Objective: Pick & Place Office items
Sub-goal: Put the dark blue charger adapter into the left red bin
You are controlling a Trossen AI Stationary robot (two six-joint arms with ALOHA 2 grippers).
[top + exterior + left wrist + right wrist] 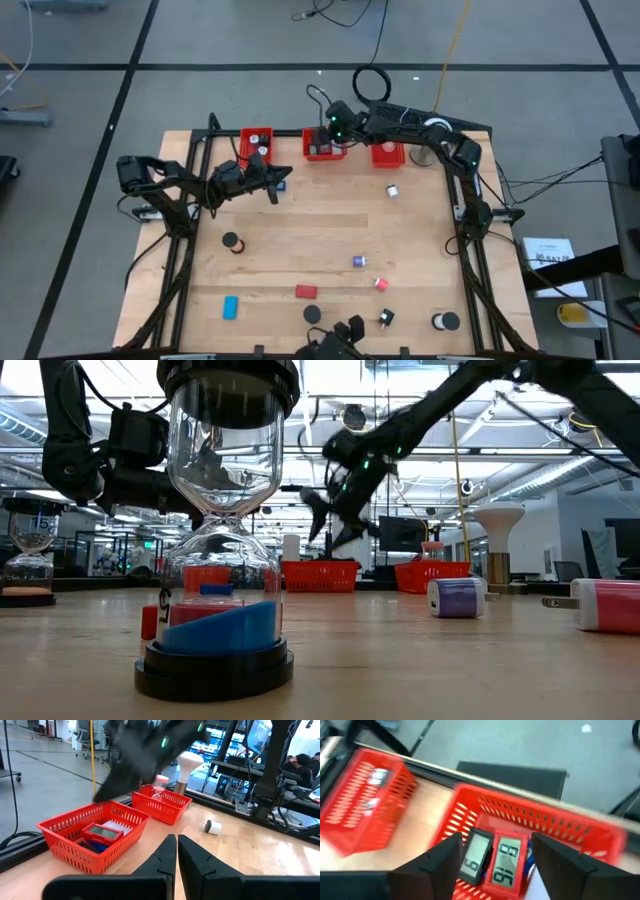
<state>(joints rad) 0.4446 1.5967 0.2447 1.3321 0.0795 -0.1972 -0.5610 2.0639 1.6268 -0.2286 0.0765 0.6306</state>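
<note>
Where the right gripper [492,852] hangs above the middle bin [560,827], its fingers are spread with nothing between them. Directly below lie two small digital clocks [502,862], side by side inside that bin. The left gripper [177,851] is clenched empty near the left bin [256,141]. Office items lie scattered on the table [300,225]: a black disc [231,241], blue block [231,306], red block [305,292], purple bit [359,261]. An hourglass [217,520] blocks much of the low view.
</note>
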